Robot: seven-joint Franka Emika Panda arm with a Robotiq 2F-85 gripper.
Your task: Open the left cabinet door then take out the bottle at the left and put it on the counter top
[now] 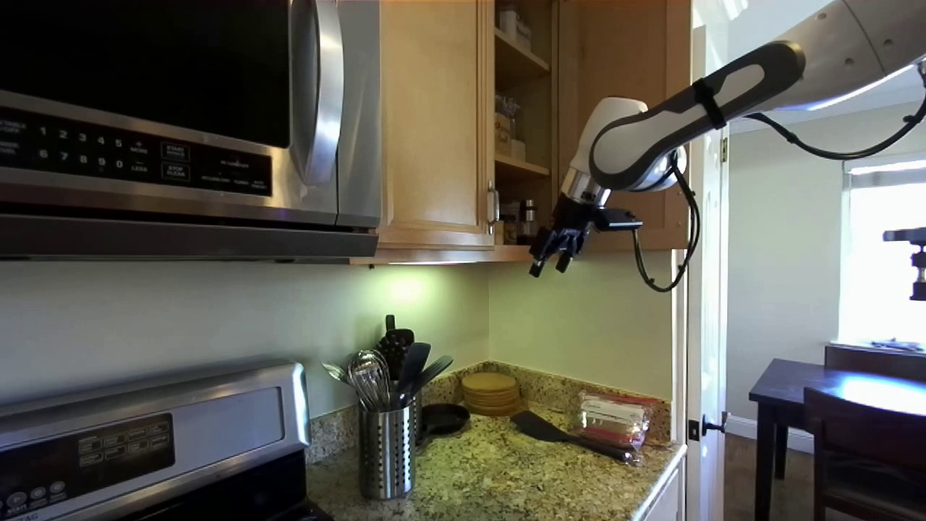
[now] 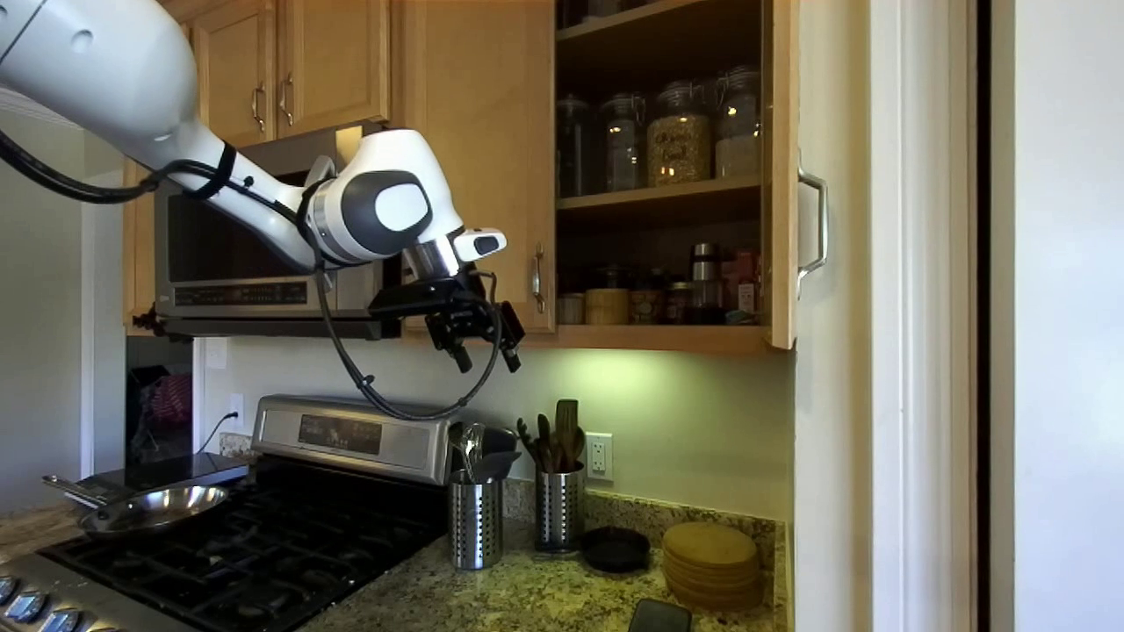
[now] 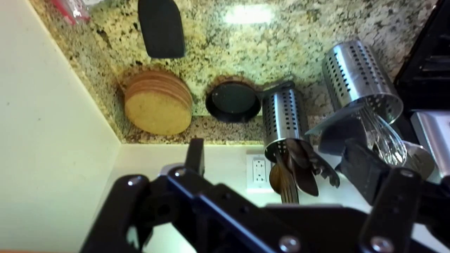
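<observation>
Counter top (image 2: 492, 592), speckled granite-look stone: well below the gripper (image 2: 487, 358). Hard; calls for a gentle set-down.

Left cabinet door (image 2: 479, 158), flat light-brown wood: closed; beyond and above the gripper. Stiff panel, probably an easy hinged swing.

Gripper, Robotiq, black: fingers (image 3: 194, 154) spread apart, nothing held between them.

Bottle: not identifiable in any view; presumably behind the closed door, hence also beyond and above the gripper. Likely rigid, smooth, fairly light; slippery and breakable if glass. Advised hold: mid-body, a finger on either side, upright.

Bar handle (image 2: 536, 279), slim, silver, vertical: higher than the fingertips in both exterior views, not touching. Hard, smooth metal, apt to slip; advised hold: across mid-bar.
</observation>
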